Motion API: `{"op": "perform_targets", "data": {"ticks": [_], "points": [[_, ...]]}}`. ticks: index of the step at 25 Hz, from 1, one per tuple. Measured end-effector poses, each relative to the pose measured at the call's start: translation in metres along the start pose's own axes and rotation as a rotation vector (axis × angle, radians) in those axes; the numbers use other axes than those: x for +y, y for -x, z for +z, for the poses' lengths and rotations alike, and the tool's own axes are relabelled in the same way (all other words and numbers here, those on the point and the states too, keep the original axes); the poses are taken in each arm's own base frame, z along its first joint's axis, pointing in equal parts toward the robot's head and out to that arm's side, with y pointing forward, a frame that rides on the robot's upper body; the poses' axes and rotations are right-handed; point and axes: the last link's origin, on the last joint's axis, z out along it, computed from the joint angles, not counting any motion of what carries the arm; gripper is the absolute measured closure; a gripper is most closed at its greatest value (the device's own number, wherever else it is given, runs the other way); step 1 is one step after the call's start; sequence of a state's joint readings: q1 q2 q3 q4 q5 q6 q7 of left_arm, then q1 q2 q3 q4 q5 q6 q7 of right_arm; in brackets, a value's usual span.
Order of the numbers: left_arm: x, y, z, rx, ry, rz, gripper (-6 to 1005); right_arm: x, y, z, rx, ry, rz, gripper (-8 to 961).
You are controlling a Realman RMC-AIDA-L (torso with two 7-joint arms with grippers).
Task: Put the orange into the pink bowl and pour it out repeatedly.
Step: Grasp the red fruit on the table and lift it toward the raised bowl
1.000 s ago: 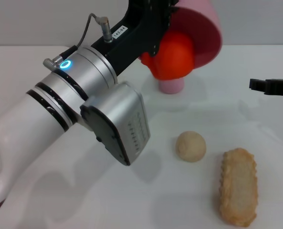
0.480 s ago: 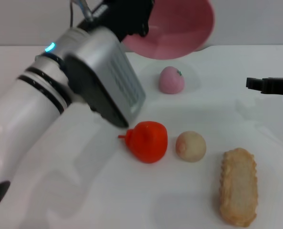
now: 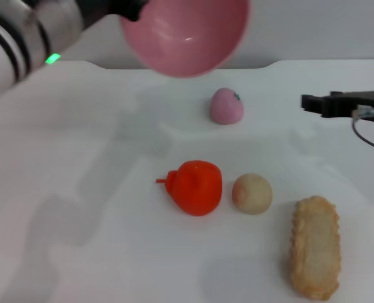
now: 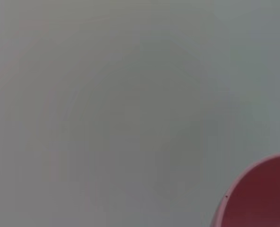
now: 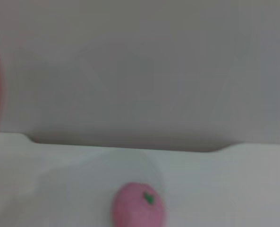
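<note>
The orange (image 3: pixel 197 187) lies on the worktop (image 3: pixel 98 189) at the frame's centre, out of the pink bowl (image 3: pixel 187 31), so one pour looks finished. The left end effector, unseen, carries the bowl at the top. The right end effector (image 3: pixel 313 102), right edge, is moving; I cannot tell its state.

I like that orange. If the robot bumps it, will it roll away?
Probably a little. The orange is roundish and lies loose on the white table, but its small nub may stop it soon. It looks smooth, so maybe slippery to grab.
</note>
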State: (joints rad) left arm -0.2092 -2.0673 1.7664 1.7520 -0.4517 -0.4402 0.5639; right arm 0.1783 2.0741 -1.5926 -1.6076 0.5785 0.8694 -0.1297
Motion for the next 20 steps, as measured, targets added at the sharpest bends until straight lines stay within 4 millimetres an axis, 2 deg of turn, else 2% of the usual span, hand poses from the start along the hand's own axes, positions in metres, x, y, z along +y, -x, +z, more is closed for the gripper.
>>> {"op": "perform_targets", "data": {"ticks": [3,4,5,6,8,9,10,14,20], "points": [[-0.021,0.014,0.004,-0.171,-0.005,-0.171,954,0.016,0.006,0.006,-0.015,0.035,-0.046,352],[-0.021,0.014,0.004,-0.171,-0.005,-0.171,954,0.021,0.007,0.008,-0.023,0.046,-0.059,352],[-0.027,0.021,0.006,-0.247,-0.018,-0.224,954,0.033,0.01,0.013,-0.037,0.07,-0.09,351],[-0.034,0.031,0.008,-0.351,-0.046,-0.273,954,0.033,0.01,0.013,-0.037,0.07,-0.09,350],[-0.034,0.031,0.008,-0.351,-0.046,-0.273,954,0.045,0.013,0.018,-0.047,0.095,-0.123,349],[-0.042,0.049,0.008,-0.512,-0.105,-0.311,954,0.051,0.014,0.021,-0.05,0.107,-0.138,334],[-0.048,0.058,0.007,-0.583,-0.138,-0.331,954,0.057,0.014,0.024,-0.048,0.119,-0.152,319],[-0.055,0.065,0.004,-0.623,-0.163,-0.351,954,0.081,0.008,0.039,-0.017,0.171,-0.199,259],[-0.06,0.066,0.006,-0.638,-0.182,-0.348,954,0.116,-0.017,0.057,0.068,0.242,-0.252,188]]}}
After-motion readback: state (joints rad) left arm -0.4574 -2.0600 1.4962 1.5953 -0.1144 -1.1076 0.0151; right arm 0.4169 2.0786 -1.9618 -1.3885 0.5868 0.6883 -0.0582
